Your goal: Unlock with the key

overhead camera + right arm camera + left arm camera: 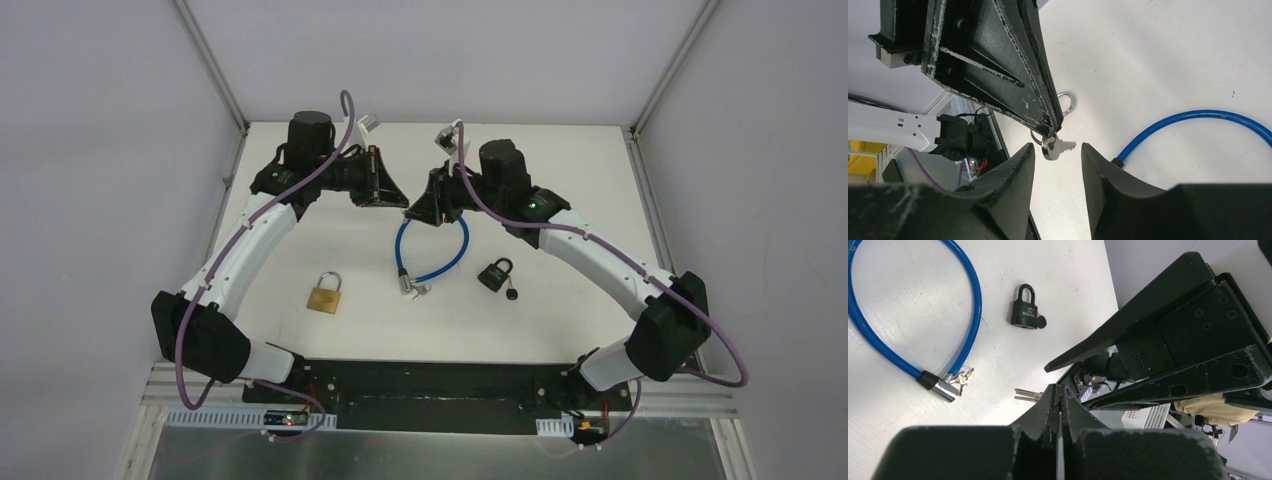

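We see both arms reaching to the middle of the table (560, 330), their tips nearly meeting above it. The left gripper (1050, 126) is clamped tight on the key (1062, 146). From the right wrist, the key's head and ring sit pinched at the very tip of those fingers, and the blade sticks out sideways. From the left wrist, the two fingers are pressed flat together with metal blades poking out just past them.

The right gripper (1058, 156) stands parted, one finger on each side of the key and neither touching it. So the key is up in the air, held by the left and bracketed by the right.

Down on the table, the brass padlock (325, 293) lies by itself on the left-arm side, shackle closed, well apart from both grippers. The blue cable lock (432, 252) curls in a loop right below the meeting point, with a small bunch of keys at its metal head. The black padlock (495, 273) lies just to the loop's right, shackle closed, with a dark knob beside its base.
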`<state>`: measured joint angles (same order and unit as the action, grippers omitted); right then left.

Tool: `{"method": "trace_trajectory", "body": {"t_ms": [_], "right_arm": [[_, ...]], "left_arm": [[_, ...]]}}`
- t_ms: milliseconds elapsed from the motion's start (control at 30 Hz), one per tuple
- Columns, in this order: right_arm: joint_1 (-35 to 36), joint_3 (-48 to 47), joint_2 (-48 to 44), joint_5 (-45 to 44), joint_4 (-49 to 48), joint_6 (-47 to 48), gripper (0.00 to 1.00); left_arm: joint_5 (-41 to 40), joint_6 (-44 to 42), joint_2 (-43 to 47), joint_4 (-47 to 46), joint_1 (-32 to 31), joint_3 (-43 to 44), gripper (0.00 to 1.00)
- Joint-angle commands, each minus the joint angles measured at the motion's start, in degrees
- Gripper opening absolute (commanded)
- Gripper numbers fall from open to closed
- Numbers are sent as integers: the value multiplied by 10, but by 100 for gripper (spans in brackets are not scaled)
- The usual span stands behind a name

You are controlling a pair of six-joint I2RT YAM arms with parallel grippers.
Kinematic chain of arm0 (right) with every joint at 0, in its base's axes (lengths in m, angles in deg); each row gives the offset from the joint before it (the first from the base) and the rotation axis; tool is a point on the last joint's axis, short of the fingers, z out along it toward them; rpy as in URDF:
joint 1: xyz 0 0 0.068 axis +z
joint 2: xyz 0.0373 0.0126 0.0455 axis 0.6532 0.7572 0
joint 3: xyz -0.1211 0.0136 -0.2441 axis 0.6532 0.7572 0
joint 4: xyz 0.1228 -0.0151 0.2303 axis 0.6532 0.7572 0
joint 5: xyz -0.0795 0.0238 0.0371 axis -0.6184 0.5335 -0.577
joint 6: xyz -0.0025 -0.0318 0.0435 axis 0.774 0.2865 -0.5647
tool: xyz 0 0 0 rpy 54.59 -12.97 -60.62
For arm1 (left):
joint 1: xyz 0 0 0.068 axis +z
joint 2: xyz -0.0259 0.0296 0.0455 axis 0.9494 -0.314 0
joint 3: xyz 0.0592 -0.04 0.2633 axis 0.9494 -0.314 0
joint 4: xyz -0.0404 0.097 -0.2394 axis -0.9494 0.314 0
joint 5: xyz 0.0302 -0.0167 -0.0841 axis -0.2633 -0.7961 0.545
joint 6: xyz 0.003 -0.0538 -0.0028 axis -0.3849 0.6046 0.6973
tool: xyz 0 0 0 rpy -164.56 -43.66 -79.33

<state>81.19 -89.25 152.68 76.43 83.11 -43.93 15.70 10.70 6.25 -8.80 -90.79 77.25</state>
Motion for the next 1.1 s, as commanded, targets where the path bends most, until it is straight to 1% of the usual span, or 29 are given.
{"method": "trace_trajectory", "body": {"t_ms": [0, 200, 400, 533, 600, 667, 733, 800, 867, 900, 933, 967, 1000, 1033, 1067], "right_arm": [[-2, -11, -6, 0, -37, -10, 43], [-2, -15, 5, 4, -46, -6, 42], [-1, -30, 26, 47, -37, 7, 41], [-1, -29, 27, 38, -38, 11, 40], [-1, -30, 23, 31, -43, 9, 32], [-1, -32, 21, 26, -49, 4, 19], [-1, -33, 20, 25, -57, -2, 8], [-1, -31, 18, 24, -65, -9, 0], [-1, -26, 16, 24, -77, -20, 0], [-2, -21, 14, 24, -85, -28, 0], [-3, -15, 12, 26, -94, -37, 0], [-4, -8, 9, 28, -107, -48, 0], [-8, 1, 6, 33, -129, -63, 0], [-11, 12, 4, 37, -151, -80, 0], [-15, 21, 0, 39, -172, -103, 0]], "left_arm": [[-2, 13, 2, 0, 1, 26, 0], [7, 19, -3, 0, 1, 31, 0], [12, 25, -8, -1, 1, 40, 0], [15, 27, -7, -1, 1, 41, 0], [15, 28, -5, 0, 1, 39, 0], [16, 29, -5, 0, 1, 38, 0], [17, 29, -3, -1, 1, 37, 0], [15, 29, -1, 0, 1, 37, 0], [10, 31, 2, -1, 2, 36, 7], [4, 31, 6, -1, 3, 34, 15], [-4, 32, 10, 0, 4, 33, 25], [-16, 34, 16, -1, 6, 30, 43], [-33, 36, 24, -1, 8, 25, 56], [-49, 38, 32, -4, 11, 20, 66], [-68, 44, 42, -6, 13, 12, 72]]}}
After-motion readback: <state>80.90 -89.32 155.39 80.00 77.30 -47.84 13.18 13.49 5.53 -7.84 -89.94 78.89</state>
